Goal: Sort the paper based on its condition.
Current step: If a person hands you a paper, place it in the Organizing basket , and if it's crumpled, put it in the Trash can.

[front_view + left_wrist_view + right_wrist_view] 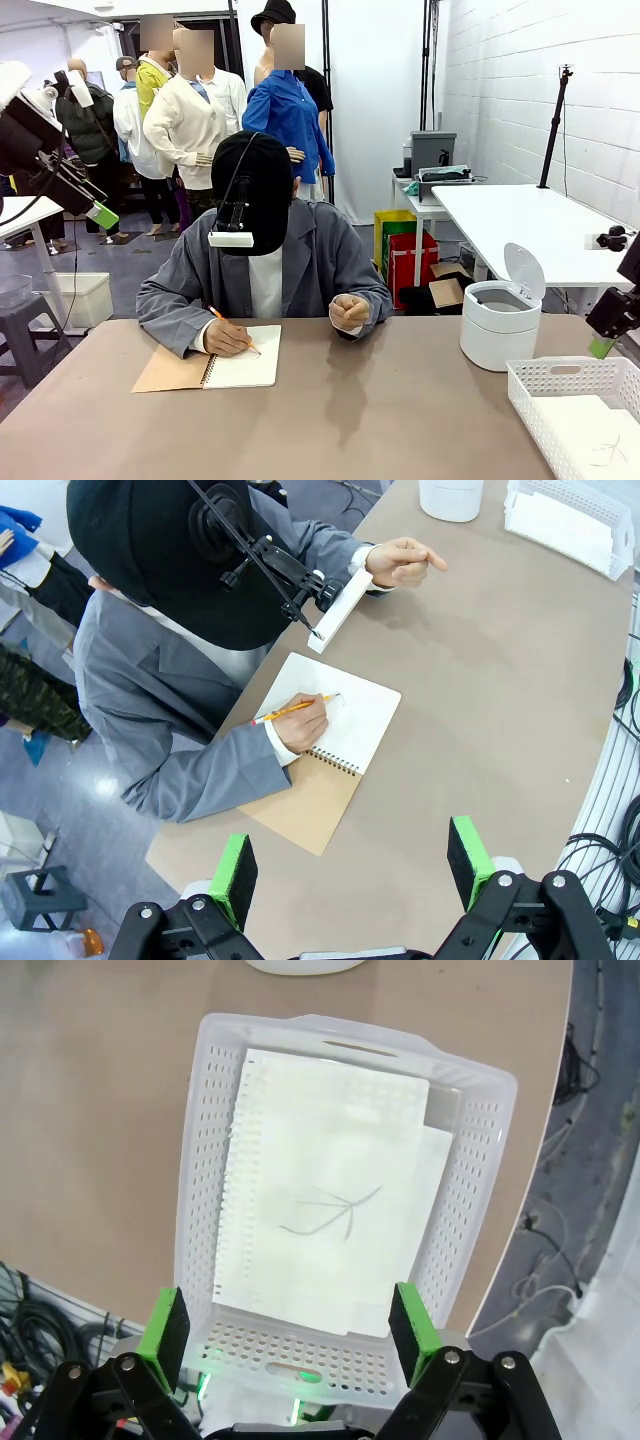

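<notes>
Smooth white sheets of paper (330,1220), the top one with a pencil scribble, lie flat in a white perforated basket (198,1160) at the table's near right corner (560,378). My right gripper (288,1328) hangs open above the basket's near end, holding nothing; in the front view it sits at the right edge (603,345). My left gripper (352,870) is open and empty, high above the table's left side (101,214). Below it a person writes with an orange pencil (290,711) on the open page of a spiral notebook (350,715) with a brown cover.
A white bin (498,328) with its lid raised stands at the right, behind the basket; its inside is partly visible. The person's other hand (349,310) is held over the far edge, index finger extended. Bare brown tabletop (380,410) spreads across the middle and front.
</notes>
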`<state>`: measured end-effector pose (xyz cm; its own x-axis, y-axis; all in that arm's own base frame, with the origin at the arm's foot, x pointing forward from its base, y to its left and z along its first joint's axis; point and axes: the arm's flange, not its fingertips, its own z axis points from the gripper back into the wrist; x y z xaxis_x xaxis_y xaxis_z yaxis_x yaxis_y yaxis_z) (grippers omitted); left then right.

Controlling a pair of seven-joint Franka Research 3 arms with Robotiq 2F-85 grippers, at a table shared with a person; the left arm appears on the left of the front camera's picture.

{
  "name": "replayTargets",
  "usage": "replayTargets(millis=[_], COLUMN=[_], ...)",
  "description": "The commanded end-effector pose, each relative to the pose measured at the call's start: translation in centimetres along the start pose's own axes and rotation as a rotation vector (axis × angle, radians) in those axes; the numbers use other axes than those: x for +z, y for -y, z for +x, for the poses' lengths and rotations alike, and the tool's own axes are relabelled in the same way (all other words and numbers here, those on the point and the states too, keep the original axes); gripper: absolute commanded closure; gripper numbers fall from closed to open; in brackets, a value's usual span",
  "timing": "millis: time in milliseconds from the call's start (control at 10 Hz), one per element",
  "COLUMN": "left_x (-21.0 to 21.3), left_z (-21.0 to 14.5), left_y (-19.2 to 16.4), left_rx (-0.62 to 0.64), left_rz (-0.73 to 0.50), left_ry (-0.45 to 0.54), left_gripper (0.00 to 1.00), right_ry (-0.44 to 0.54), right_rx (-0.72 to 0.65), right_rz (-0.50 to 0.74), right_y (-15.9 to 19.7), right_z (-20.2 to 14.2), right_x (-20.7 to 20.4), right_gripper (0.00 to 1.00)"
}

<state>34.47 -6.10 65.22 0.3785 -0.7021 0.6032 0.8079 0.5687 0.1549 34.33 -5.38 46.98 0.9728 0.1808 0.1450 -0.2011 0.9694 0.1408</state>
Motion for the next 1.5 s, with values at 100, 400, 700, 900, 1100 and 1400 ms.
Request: replayTargets(millis=[100,400,700,900,1100,1400], left_x=[0.0,0.0,0.0,0.0,0.0,0.0], left_z=[-0.1,-0.1,-0.1,-0.1,-0.1,-0.1], left_y=[0.0,0.0,0.0,0.0,0.0,0.0], left_rx=[0.001,0.001,0.001,0.001,0.001,0.001], left_rz=[-0.002,-0.002,-0.002,-0.002,-0.002,-0.002], left_ry=[0.001,0.001,0.001,0.001,0.001,0.001], left_gripper=[0.00,0.00,0.00,0.00,0.00,0.00], right_ry=[-0.003,-0.003,-0.003,-0.006,-0.027,-0.036], right_rx=[-0.008,-0.008,-0.008,0.044,0.178,0.396], right_rz=[-0.010,-0.010,-0.010,-0.006,-0.017,-0.040], right_y=[0.3,0.3,0.3,-1.0,-3.5,-7.9], right_z=[0.0,0.0,0.0,0.5,2.1,4.6], right_x=[-0.1,-0.1,-0.1,0.5,1.7,2.8], right_gripper=[0.00,0.00,0.00,0.00,0.00,0.00])
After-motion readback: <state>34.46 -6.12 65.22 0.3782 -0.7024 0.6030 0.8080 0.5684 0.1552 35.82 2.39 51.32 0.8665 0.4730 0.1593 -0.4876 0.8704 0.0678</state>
